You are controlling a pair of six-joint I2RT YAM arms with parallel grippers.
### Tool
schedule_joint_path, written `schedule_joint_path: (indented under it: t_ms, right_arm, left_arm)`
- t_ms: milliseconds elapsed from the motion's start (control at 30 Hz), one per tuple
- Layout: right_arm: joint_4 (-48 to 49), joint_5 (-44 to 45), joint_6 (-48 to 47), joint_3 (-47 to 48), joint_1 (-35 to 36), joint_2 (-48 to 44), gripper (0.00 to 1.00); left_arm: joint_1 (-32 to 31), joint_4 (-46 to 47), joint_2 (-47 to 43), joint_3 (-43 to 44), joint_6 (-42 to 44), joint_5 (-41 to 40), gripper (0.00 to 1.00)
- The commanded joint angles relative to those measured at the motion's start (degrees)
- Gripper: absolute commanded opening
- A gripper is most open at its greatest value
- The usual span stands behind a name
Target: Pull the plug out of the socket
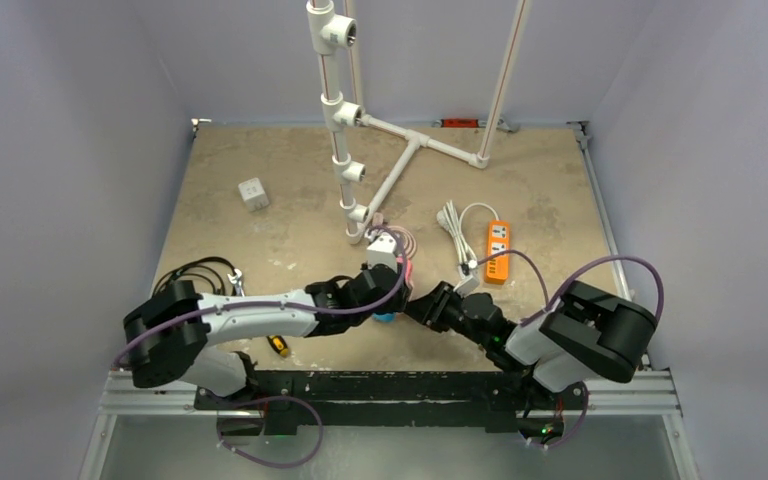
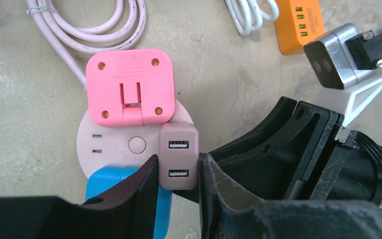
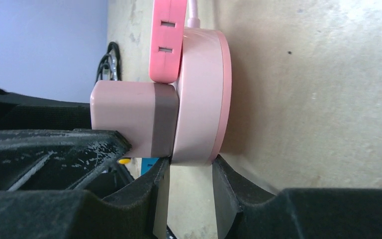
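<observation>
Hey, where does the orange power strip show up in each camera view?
Top external: orange power strip right of centre.
Left wrist: top right, cropped.
Right wrist: not in it.
Shared landmark, top external and left wrist: white coiled cable just left of it.

table (image 1: 290, 150) | carries: socket (image 2: 113, 145); orange strip (image 1: 498, 250); white adapter (image 1: 253, 193); pipe frame (image 1: 400, 172)

Plug (image 2: 178, 157) on the socket (image 2: 109, 144), cable coil (image 2: 99, 25) behind, power strip (image 1: 497, 250) to the right
</observation>
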Motion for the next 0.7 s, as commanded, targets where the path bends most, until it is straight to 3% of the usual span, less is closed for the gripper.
schedule_joint_path:
  t_ms: [0, 367, 667]
  right_arm:
    - [-8.12, 1.25, -2.63, 1.95, 1.41, -2.3, 0.0]
    - [-16.9, 4.99, -3.72, 2.63, 1.93, -7.88, 0.0]
    - [-14.95, 4.79, -3.99, 1.97, 2.04, -5.95, 0.0]
  left_arm:
    - [-4.13, -2.4, 6.08, 7.86, 2.2, -5.43, 0.0]
    - [-3.36, -2.45, 7.02, 7.1, 1.81, -4.11, 0.0]
    - [1.0, 1.45, 4.38, 3.25, 1.71, 2.57, 0.0]
